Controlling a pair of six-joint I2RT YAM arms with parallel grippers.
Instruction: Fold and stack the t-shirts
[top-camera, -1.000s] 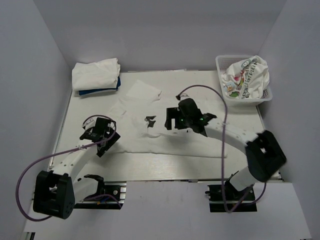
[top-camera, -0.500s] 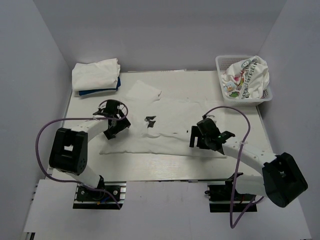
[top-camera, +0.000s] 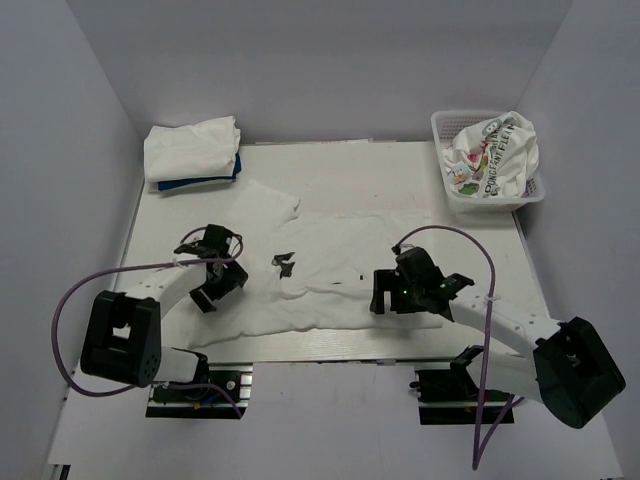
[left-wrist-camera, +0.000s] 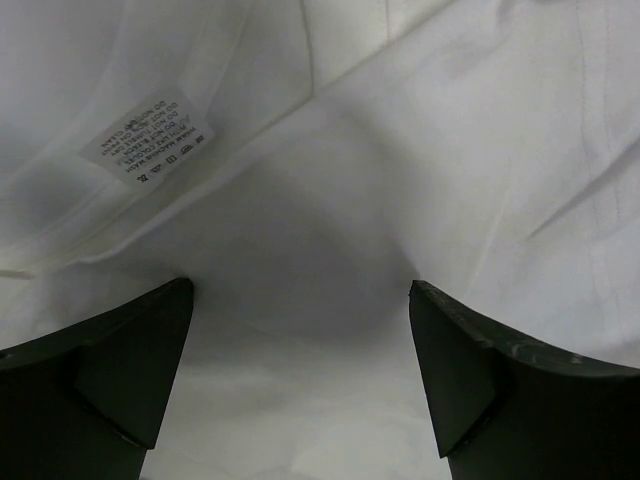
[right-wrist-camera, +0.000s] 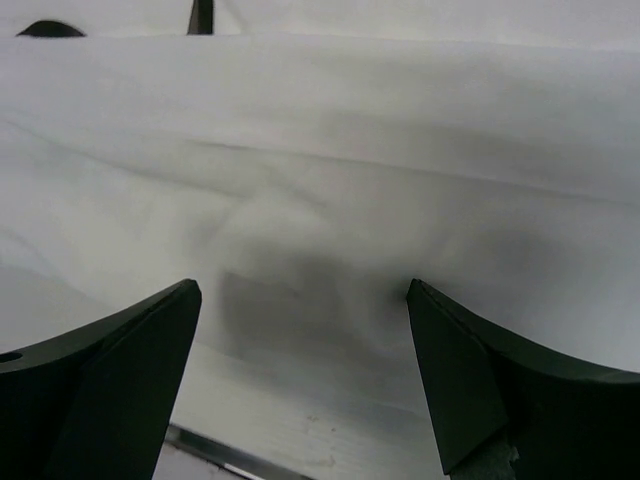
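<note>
My left gripper (left-wrist-camera: 300, 340) and right gripper (right-wrist-camera: 300, 340) both have fingers spread wide, gripping nothing, low over the white t-shirt (top-camera: 330, 265) lying spread on the table (top-camera: 400, 170). Folded t-shirts (top-camera: 192, 150) are stacked at the far left. A printed t-shirt (top-camera: 490, 155) fills the basket (top-camera: 441, 140).

A white lattice basket (top-camera: 441, 140) sits at the far right corner of the pale counter (top-camera: 380, 170), enclosed by grey walls (top-camera: 320, 70).

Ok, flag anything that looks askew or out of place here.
The spread white t-shirt lies rumpled and skewed, one sleeve kicked out toward the far left. The printed t-shirt is wadded, overflowing the basket.
</note>
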